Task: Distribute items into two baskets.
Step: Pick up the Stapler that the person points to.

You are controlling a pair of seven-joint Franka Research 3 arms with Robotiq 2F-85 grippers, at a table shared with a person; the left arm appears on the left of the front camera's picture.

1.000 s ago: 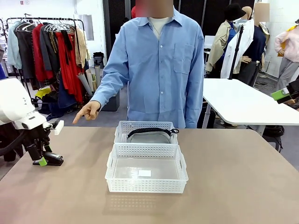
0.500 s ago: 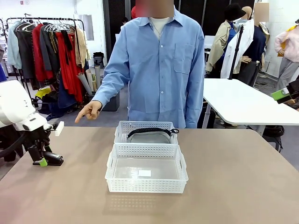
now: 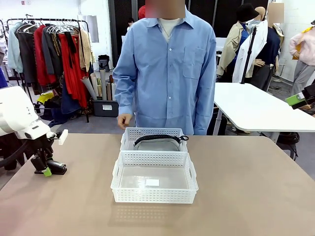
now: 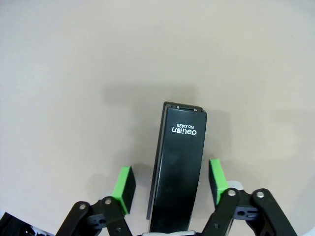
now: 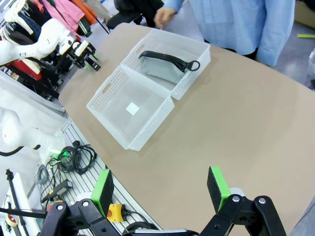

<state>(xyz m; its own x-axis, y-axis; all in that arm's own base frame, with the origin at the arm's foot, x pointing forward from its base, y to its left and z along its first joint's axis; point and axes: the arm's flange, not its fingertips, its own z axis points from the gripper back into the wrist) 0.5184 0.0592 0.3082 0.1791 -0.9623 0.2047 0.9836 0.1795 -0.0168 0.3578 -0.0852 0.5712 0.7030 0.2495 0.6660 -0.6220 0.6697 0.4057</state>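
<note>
A small black stapler [image 4: 179, 167] lies flat on the table at the far left [image 3: 57, 168]. My left gripper [image 4: 171, 184] is lowered over it, a green pad on either side; a narrow gap shows at the left pad, so it stands open around the stapler. Two white baskets sit end to end mid-table. The far basket [image 3: 129, 133] holds the grey pouch [image 3: 157, 144] with its black strap on top. The near basket [image 3: 155, 195] holds only a white label. My right gripper [image 5: 160, 189] hangs open high above the table's right side, holding nothing.
A person in a blue shirt stands at the far edge behind the baskets, one hand [image 3: 124, 120] hanging near the far basket's left corner. Bare tabletop lies on both sides of the baskets. The table's edge runs close to the left of the stapler.
The left gripper's jaws have narrowed around the stapler. The person's pointing hand has pulled back from the left toward the far basket.
</note>
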